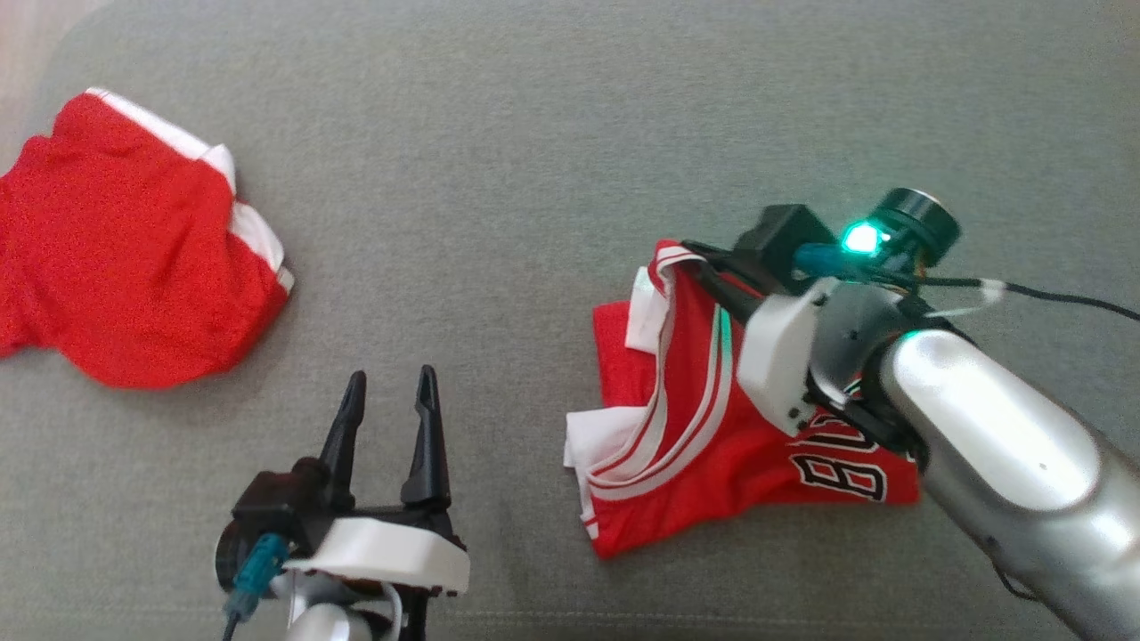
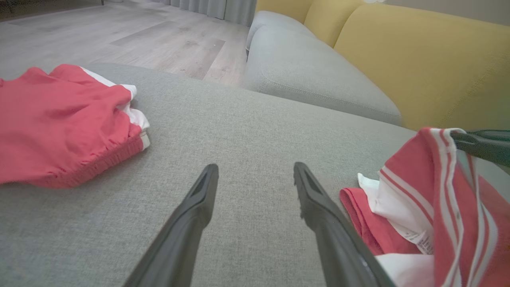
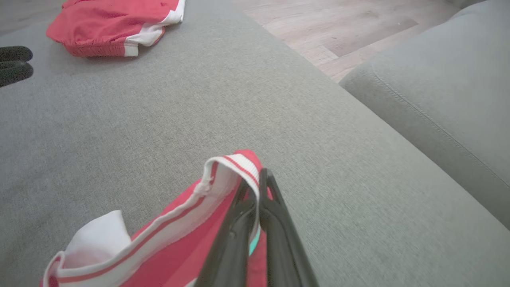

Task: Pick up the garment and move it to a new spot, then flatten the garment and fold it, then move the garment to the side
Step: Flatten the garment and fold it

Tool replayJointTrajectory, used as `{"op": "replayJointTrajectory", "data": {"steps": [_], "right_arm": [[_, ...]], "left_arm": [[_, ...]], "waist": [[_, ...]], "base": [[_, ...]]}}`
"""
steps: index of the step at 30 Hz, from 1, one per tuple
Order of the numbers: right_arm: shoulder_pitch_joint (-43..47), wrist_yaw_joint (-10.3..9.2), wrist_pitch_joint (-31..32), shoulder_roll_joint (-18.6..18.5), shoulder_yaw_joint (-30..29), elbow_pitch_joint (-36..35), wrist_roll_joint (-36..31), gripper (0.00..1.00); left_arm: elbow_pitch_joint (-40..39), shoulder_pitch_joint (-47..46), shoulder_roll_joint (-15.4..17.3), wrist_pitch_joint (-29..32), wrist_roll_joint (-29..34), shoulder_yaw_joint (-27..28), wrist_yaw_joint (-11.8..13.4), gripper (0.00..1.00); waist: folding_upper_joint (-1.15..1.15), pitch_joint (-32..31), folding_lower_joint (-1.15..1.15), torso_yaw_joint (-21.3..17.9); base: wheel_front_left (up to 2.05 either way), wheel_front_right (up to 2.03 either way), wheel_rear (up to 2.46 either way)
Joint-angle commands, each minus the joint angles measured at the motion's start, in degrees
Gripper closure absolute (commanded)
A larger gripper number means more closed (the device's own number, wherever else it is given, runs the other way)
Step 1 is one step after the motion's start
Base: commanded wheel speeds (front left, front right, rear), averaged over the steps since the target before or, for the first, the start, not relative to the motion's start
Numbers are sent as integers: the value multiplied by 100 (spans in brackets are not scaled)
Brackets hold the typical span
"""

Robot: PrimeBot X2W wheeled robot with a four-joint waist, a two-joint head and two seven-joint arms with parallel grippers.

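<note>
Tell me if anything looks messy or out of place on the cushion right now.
The jersey is bunched and twisted, white inside showing, one striped edge pinched in the shut right gripper. The shorts lie rumpled at far left. The left gripper is open, holding nothing.

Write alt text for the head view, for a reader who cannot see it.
The right gripper is shut on the white-striped edge of a crumpled red jersey lying on a grey cushion. The left gripper hovers open and empty to the jersey's left, and a second red garment lies at the upper left.
</note>
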Motion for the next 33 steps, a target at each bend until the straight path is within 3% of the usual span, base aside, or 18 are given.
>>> {"op": "replayJointTrajectory", "data": {"steps": [1,9,18,32,33], "right_arm": [[-198,39,-85,76,103,-32,0,100],[-966,39,-680,415,825,1027,-249,100],[-1380,39,-1249,824,1584,1850,-98,100],[-1593,39,-2001,1564,1574,3094,-391,100],[-1587,39,-2028,1573,1606,3147,-395,95]], "left_arm": [[-140,-227,-26,-70,-30,100,-17,0],[-126,-331,-26,-70,-41,-12,2,0],[-67,-423,-26,-70,-37,-97,-18,0],[1,-459,-26,-70,-84,-228,-14,0],[5,-457,-26,-70,-90,-228,-8,0]], "waist": [[0,53,0,96],[0,180,0,244],[0,271,0,282],[0,262,0,387],[0,264,0,387]], "base": [[0,0,0],[0,0,0],[0,0,0],[0,0,0],[0,0,0]]}}
